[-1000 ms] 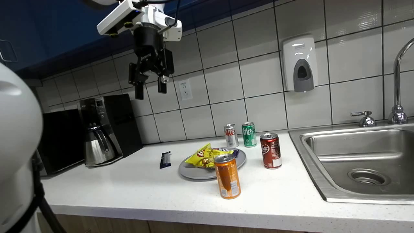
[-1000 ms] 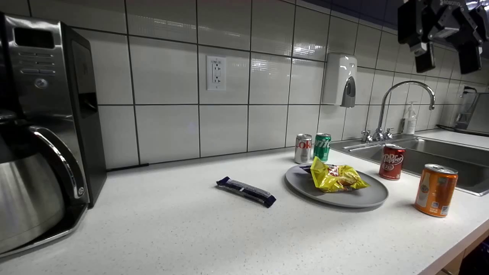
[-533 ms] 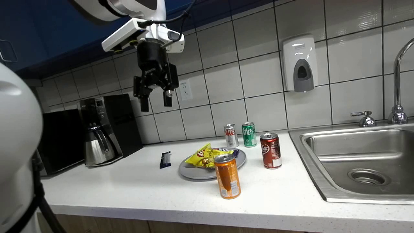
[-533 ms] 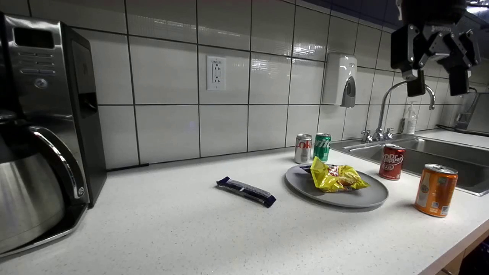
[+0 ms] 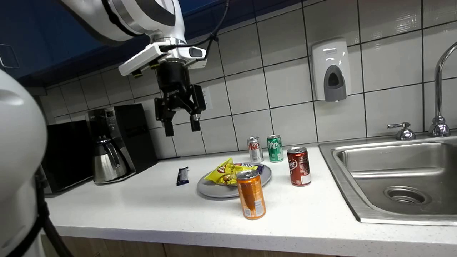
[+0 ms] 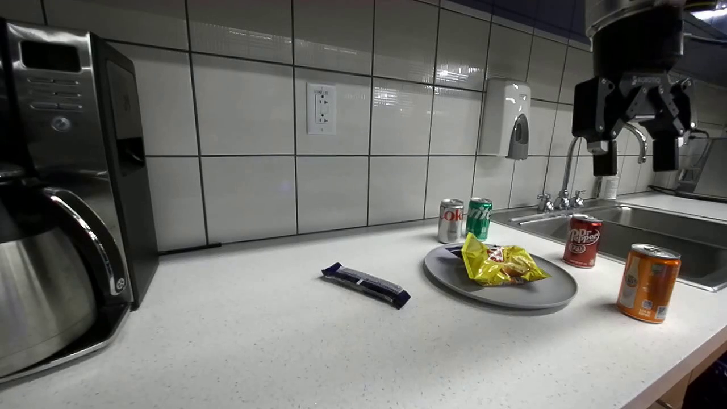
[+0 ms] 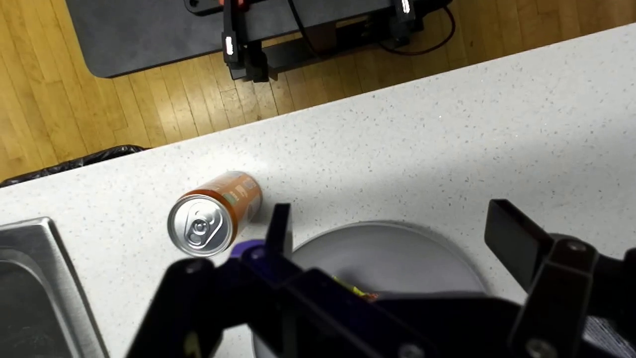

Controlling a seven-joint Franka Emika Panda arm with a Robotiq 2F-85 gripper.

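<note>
We see the claw [image 5: 182, 128] hanging in the air above the counter [image 6: 255, 341], its jaws standing wide apart. In the wrist view we look down past it onto the gray plate [image 7: 392, 258], with an orange can [image 7: 216, 214] upright near the rim. In both exterior views we find the yellow snack bag [image 6: 502, 264] lying on that plate, a purple wrapper [image 5: 250, 165] beside it. We count three more upright cans: a silver Coke can [image 6: 450, 222], a green Sprite can [image 6: 480, 220] just beside it, and a red Dr Pepper can [image 6: 583, 241] near the sink [image 5: 343, 178]. A dark wrapped bar [image 6: 366, 285] lies between plate and coffee maker [image 6: 62, 136].
</note>
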